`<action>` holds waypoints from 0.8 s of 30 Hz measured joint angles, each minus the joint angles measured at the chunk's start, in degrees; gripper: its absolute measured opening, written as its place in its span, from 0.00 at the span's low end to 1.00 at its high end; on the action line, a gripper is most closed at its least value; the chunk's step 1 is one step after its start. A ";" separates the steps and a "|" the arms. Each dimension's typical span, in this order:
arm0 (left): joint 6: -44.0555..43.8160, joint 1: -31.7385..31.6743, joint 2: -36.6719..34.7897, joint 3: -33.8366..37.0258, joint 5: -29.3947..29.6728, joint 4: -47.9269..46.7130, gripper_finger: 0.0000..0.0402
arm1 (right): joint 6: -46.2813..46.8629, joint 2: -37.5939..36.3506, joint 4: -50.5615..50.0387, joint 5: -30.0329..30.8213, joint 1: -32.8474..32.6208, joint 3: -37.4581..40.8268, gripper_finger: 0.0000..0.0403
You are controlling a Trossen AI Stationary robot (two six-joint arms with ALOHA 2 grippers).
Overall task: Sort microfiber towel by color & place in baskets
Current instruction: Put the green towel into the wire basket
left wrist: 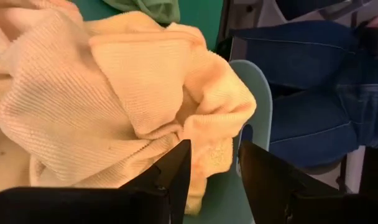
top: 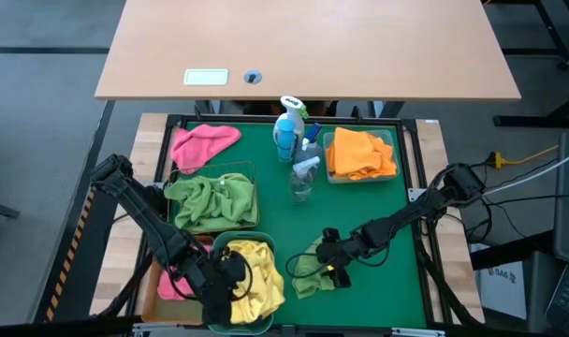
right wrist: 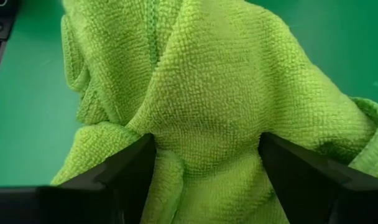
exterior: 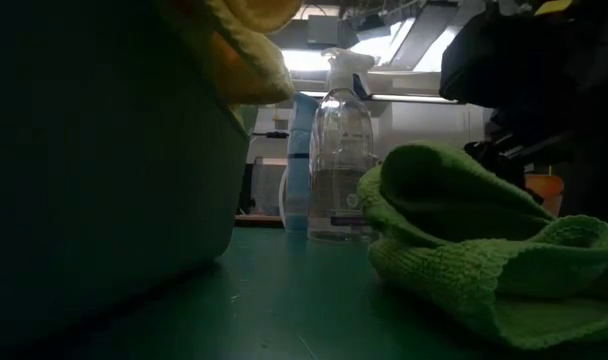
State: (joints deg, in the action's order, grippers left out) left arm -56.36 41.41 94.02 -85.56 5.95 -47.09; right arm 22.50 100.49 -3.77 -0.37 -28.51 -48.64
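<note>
The right gripper [top: 329,255] is set down over a loose green towel [top: 310,268] lying on the green tray [top: 378,206], near the spray bottles [top: 299,150]; its fingers [right wrist: 120,177] are spread wide, straddling a fold of the cloth. The left gripper [top: 230,273] is held over the teal basket [left wrist: 254,93], beside that towel, its fingers [left wrist: 176,174] partly apart with nothing gripped, above a yellow towel [top: 255,281] heaped inside. Green, pink and orange towels are seen in other bins.
</note>
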 joint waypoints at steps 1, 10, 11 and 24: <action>0.00 0.00 0.00 0.00 0.17 -0.02 0.32 | 0.00 0.26 0.05 0.19 -0.02 0.00 0.73; 0.07 0.00 0.00 0.00 2.28 0.00 0.32 | -0.48 0.43 -0.35 -0.14 0.04 0.02 0.68; 0.07 0.00 0.00 0.00 2.28 0.00 0.32 | -0.48 0.43 -0.41 -0.12 0.07 0.02 0.65; 4.36 -0.02 -0.15 0.00 5.56 0.00 0.32 | -0.05 0.63 0.27 -0.39 0.11 0.13 0.14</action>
State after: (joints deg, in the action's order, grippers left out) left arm -51.99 41.39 93.87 -85.56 11.52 -47.09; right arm 22.45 101.12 -3.50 -0.76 -28.40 -48.51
